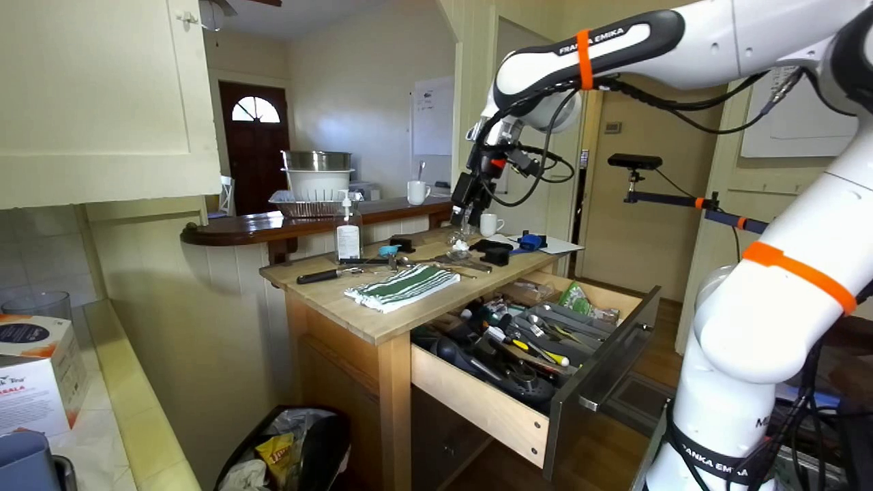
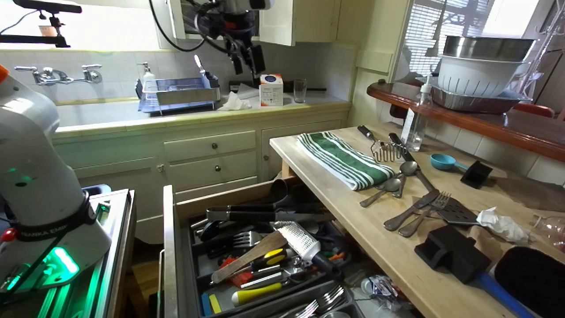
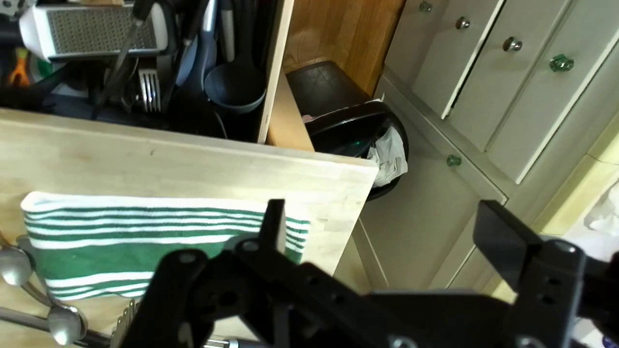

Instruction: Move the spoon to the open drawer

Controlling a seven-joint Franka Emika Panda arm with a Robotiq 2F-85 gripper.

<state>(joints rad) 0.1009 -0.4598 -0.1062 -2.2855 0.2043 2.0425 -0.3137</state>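
Kitchen: wood bench (image 2: 366, 227) with drawer (image 1: 477, 402) pulled out beneath its edge, holding grater (image 2: 300, 240), ladle (image 3: 237, 88) and other utensils (image 2: 260, 292). Striped green-and-white towel (image 2: 344, 161) lies flat on the bench. Just beside its end, one spoon (image 2: 391, 185) and another spoon (image 2: 408, 168), close together, both on the bench; can't tell which is meant. Masher (image 2: 373, 139), knife (image 2: 408, 211), fork (image 2: 426, 213) and spatula (image 2: 454, 211) lie near them. Bottle (image 1: 348, 239) stands upright on the bench, next to the raised brown ledge (image 1: 239, 230).

Tool (image 3: 382, 217) hangs well above the bench, fingers (image 3: 505, 237) spread wide, nothing held. Wrist view looks down on towel, drawer and bench corner. Counter (image 2: 247, 115), in an exterior view, carries rack (image 2: 187, 96), box (image 2: 270, 92) and glass (image 2: 299, 91).
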